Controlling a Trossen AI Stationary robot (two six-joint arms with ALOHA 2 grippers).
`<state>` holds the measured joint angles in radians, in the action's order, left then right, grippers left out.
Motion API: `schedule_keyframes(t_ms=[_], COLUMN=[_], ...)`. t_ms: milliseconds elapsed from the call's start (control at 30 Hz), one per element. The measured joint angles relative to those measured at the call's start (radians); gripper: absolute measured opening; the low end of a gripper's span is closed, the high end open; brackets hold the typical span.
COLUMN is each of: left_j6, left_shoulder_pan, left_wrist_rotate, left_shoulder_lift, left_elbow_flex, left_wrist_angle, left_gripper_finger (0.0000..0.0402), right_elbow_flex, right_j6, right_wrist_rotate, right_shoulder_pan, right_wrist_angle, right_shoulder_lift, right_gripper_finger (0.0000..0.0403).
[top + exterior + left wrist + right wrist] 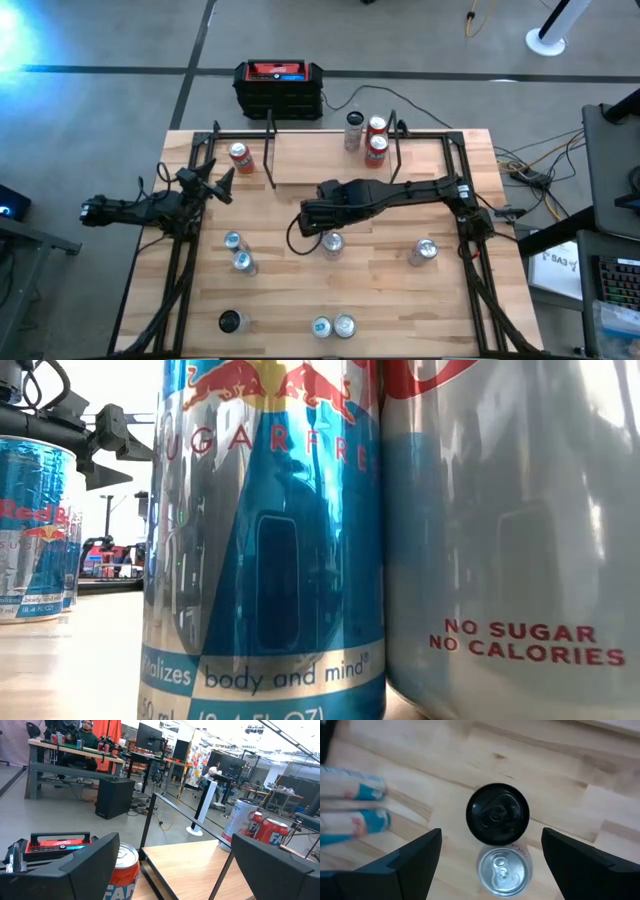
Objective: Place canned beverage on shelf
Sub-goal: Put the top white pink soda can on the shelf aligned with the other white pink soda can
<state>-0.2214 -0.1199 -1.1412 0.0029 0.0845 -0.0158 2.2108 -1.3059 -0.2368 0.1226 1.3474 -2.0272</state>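
Note:
The shelf [320,150], a light wood board on thin black posts, stands at the table's far middle. Three cans [372,138] stand on its right end. A red can [238,155] stands on the table left of it. My right gripper [308,225] hangs open over the table's middle, tipped steeply down. In its wrist view the fingers [491,835] stand wide apart, high above a black-topped can [497,813] and a silver-topped can [502,868]. My left gripper [218,185] waits open and level at the table's left, facing the shelf [200,862].
Two blue cans [238,252] stand left of my right gripper, and a silver-topped one [424,251] to its right. A dark-topped can [231,321] and a pair of cans [333,326] stand near the front edge. A black box with a red top [279,85] sits beyond the table.

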Motion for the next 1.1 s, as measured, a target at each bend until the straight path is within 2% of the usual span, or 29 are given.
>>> schedule_keyframes(t_ms=[567, 833, 933, 1067, 1100], left_j6=[0.000, 0.000, 0.000, 0.000, 0.000], left_shoulder_pan=[0.000, 0.000, 0.000, 0.000, 0.000], left_wrist_rotate=[0.000, 0.000, 0.000, 0.000, 0.000], left_shoulder_lift=[0.000, 0.000, 0.000, 0.000, 0.000], left_elbow_flex=[0.000, 0.000, 0.000, 0.000, 0.000], left_wrist_angle=[0.000, 0.000, 0.000, 0.000, 0.000], left_gripper_finger=[0.0368, 0.0368, 0.0368, 0.0368, 0.0368], right_elbow_flex=[-0.002, -0.002, -0.002, -0.002, -0.002], right_j6=[0.228, 0.128, 0.128, 0.129, 0.130], right_wrist_rotate=[0.001, 0.001, 0.002, 0.005, 0.006], right_shoulder_pan=[-0.008, -0.035, -0.042, -0.041, -0.040], right_wrist_angle=[0.007, 0.010, 0.009, 0.012, 0.012], right_shoulder_lift=[-0.100, -0.101, -0.101, -0.101, -0.101], right_gripper_finger=[0.0326, 0.0323, 0.0301, 0.0240, 0.0238])
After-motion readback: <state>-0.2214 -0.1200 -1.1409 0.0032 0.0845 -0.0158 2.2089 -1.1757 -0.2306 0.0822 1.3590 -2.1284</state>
